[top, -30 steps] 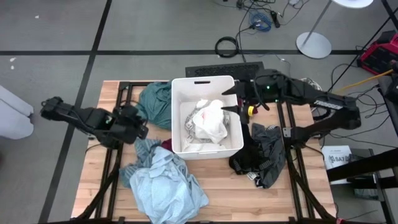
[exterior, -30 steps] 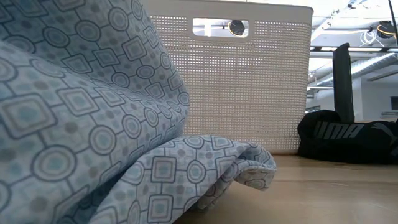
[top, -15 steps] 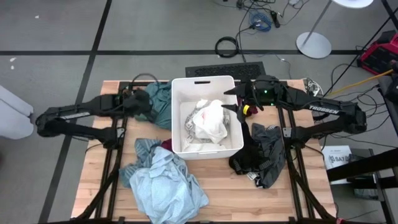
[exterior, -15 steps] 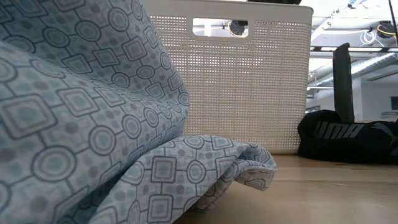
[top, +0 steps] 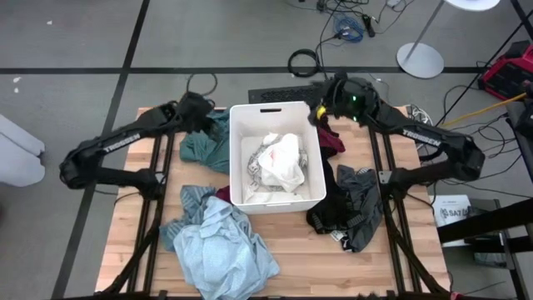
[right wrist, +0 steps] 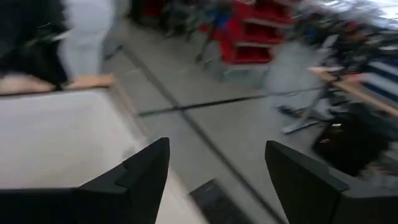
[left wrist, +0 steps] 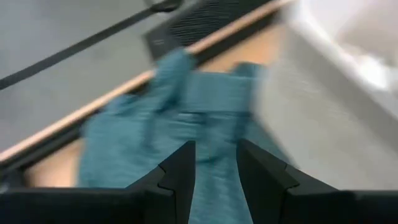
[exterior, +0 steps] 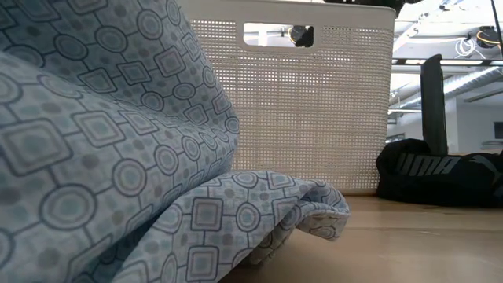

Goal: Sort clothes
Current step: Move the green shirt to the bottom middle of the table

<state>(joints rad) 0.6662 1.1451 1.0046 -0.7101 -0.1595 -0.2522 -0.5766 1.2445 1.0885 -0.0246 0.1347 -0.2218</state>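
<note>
I have the left end effector (top: 202, 112) out over the far left of the table (top: 400, 258), hovering above the teal garment (top: 208, 142) that lies bunched against the left wall of the white bin (top: 236, 158). In the left wrist view its fingers (left wrist: 180, 174) stand a little apart with teal cloth showing between them, and nothing is gripped; I read it as released. The right end effector (top: 321, 104) sits just past the bin's far right corner, spread wide and empty in its own wrist view. A dark red garment (top: 331, 137) lies just beside it, along the bin's right wall.

A white-grey piece (top: 279, 162) is already in the bin. The light blue patterned pile (top: 221, 246) fills the near left of the table, a scrap of magenta (top: 223, 194) peeks out beside it, and the black and dark grey heap (top: 350, 208) lies at the right.

My worries from here: the teal cloth is pressed against the bin wall, so a descent too close to it could strike or shove the bin. The fabric is loosely bunched, so a shallow pinch may catch only one fold and let the rest trail or slip. On the right, the arm is tight to the bin's corner and could clip it when it moves.
</note>
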